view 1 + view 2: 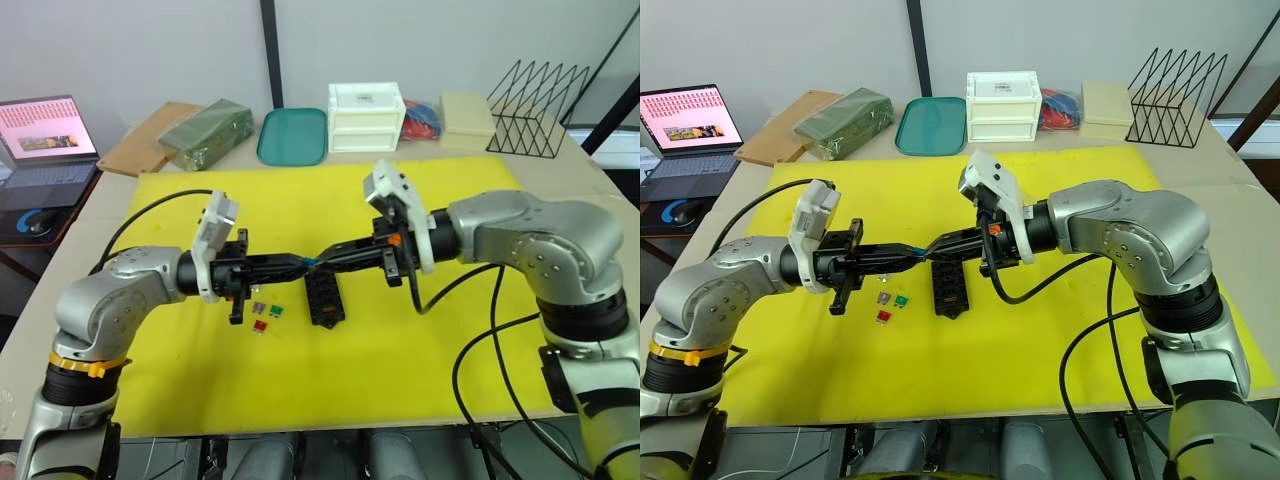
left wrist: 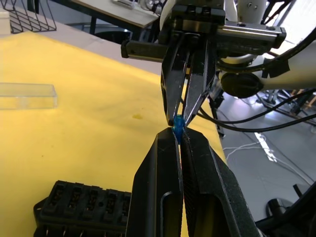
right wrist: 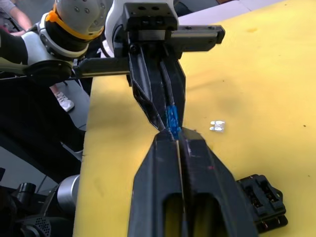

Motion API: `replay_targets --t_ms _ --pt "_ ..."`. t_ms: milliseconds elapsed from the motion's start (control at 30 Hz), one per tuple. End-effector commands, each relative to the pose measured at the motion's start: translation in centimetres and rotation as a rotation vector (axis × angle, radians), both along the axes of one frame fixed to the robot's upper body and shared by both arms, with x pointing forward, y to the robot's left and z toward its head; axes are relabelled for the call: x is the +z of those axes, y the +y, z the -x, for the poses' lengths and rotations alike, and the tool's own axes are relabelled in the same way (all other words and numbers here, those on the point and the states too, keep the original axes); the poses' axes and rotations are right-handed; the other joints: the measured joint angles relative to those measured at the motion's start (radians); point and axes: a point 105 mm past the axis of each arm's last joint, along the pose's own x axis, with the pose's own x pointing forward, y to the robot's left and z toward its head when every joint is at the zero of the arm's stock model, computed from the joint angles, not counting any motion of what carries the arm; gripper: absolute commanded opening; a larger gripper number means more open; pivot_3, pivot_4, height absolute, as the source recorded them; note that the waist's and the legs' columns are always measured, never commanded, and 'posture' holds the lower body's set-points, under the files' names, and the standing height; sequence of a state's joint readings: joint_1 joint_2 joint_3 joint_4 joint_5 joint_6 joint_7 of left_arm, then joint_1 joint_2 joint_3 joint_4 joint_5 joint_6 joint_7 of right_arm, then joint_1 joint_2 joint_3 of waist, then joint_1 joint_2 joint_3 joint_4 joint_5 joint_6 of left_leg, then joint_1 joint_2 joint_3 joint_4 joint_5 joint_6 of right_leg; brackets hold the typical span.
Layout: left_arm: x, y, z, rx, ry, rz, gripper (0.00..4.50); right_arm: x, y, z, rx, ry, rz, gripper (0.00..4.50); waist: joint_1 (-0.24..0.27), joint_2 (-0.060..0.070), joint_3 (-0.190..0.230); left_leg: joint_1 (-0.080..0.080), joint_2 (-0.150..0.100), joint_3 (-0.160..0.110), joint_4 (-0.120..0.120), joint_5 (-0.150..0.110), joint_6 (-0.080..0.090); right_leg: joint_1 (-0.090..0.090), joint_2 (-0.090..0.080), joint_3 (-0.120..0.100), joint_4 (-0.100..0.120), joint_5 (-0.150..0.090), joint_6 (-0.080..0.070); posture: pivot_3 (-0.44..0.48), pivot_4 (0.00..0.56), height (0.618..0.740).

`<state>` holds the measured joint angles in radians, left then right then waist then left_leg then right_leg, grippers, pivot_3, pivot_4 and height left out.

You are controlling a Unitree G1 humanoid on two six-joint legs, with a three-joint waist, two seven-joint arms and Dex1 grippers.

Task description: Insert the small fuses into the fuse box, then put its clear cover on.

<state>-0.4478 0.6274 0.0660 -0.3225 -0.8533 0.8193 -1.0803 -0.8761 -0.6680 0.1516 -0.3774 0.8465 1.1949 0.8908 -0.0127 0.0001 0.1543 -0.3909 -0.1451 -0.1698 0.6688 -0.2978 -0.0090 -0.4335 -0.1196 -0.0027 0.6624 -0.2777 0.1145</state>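
Observation:
My left gripper (image 1: 309, 263) and right gripper (image 1: 321, 260) meet tip to tip well above the yellow mat. Both are shut on a blue fuse (image 2: 178, 121), which also shows from the other side (image 3: 171, 117). The black fuse box (image 1: 325, 298) lies on the mat right under the meeting point. A purple fuse (image 1: 260, 307), a green fuse (image 1: 276, 312) and a red fuse (image 1: 260, 326) lie loose to its left. Another pale fuse (image 3: 217, 126) rests on the mat. The clear cover (image 2: 27, 95) lies flat on the mat, apart from the box.
Along the back edge stand a teal tray (image 1: 292, 136), a white drawer box (image 1: 366, 117), a cream box (image 1: 467, 113) and a black wire rack (image 1: 535, 95). A green block (image 1: 205, 133) and a laptop (image 1: 45, 140) sit at the far left. Black cables hang from both arms.

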Motion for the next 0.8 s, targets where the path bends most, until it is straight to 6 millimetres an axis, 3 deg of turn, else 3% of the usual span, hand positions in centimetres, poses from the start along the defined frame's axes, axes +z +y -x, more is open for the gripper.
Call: replay_targets --t_ms 33,267,400,600,733,800 --pt "1.2 -0.5 0.1 -0.021 -0.061 0.013 0.0 0.6 0.5 0.8 0.048 -0.02 -0.017 0.03 0.0 0.0 0.0 0.0 0.0 0.0 0.0 0.0 0.0 0.0 0.0 0.0 0.0 0.0 0.0 0.0 0.15 0.74" --pt "0.8 -0.5 0.1 -0.015 -0.056 -0.015 0.0 0.5 0.6 0.8 0.051 -0.027 -0.016 0.03 0.0 0.0 0.0 0.0 0.0 0.0 0.0 0.0 0.0 0.0 0.0 0.0 0.0 0.0 0.0 0.0 0.15 0.74" --pt "-1.4 -0.2 -0.7 0.023 -0.027 -0.188 1.03 0.2 0.6 0.6 0.06 -0.079 0.028 0.0 0.0 0.0 0.0 0.0 0.0 0.0 0.0 0.0 0.0 0.0 0.0 0.0 0.0 0.0 0.0 0.0 0.15 0.74" --pt "-3.1 0.2 -0.8 0.007 -0.11 -0.328 3.03 -1.3 0.3 -0.1 0.099 -0.209 0.174 0.0 0.0 0.0 0.0 0.0 0.0 0.0 0.0 0.0 0.0 0.0 0.0 0.0 0.0 0.0 0.0 0.0 0.15 0.74" --pt "-5.7 1.1 -0.7 0.007 -0.154 -0.447 4.39 -3.6 -0.1 -1.2 0.158 -0.307 0.34 0.0 -0.003 0.0 0.0 0.0 0.0 0.0 -0.001 0.0 0.0 -0.001 0.0 0.0 0.0 0.0 0.0 0.0 0.15 0.74" --pt "-6.3 1.3 -0.8 0.01 -0.173 -0.474 4.47 -4.0 -0.1 -1.4 0.185 -0.325 0.361 0.0 -0.001 0.0 0.0 0.0 0.0 0.0 -0.001 0.0 0.0 -0.001 0.0 0.0 0.0 0.0 0.0 0.0 0.15 0.74"
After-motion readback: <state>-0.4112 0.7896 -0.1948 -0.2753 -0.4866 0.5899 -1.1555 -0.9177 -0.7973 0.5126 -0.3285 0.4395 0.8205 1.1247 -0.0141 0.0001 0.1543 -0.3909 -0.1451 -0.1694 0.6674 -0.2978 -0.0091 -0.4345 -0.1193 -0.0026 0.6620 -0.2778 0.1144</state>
